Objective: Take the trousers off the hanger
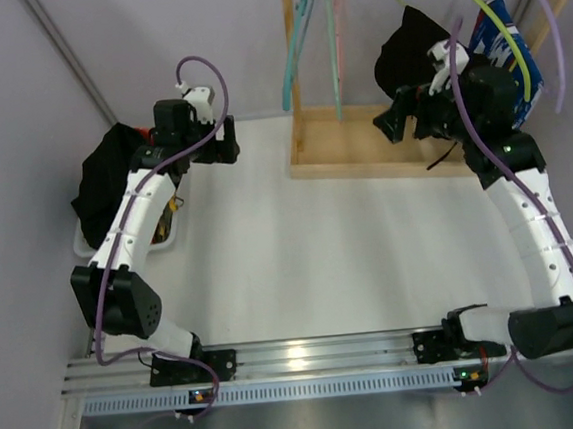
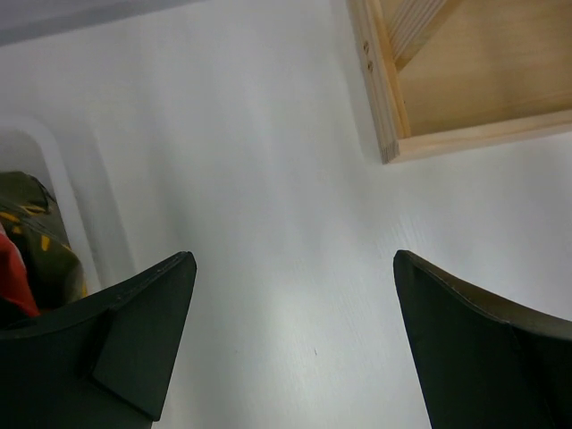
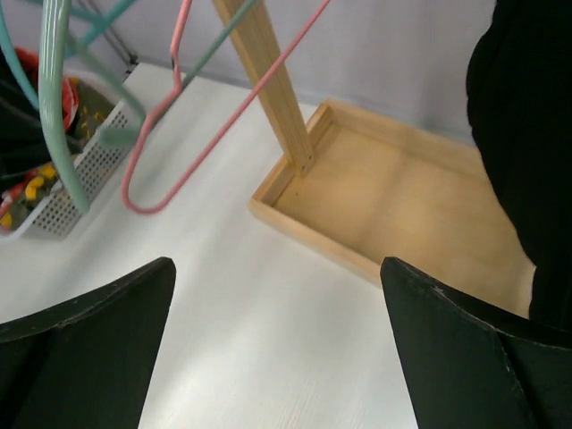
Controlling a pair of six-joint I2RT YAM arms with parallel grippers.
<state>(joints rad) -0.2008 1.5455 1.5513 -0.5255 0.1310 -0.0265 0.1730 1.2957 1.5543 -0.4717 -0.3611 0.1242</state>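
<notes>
Black trousers hang at the wooden rack beside a yellow-green hanger; in the right wrist view they fill the right edge. My right gripper stands open just in front of them, holding nothing. Over the white table my left gripper is open and empty, next to the white basket. In the basket lie camouflage trousers and a red pair. A black garment drapes over that basket.
The rack's wooden base tray and post stand at the back. Bare teal and pink hangers dangle from it. A blue-and-white garment hangs at the far right.
</notes>
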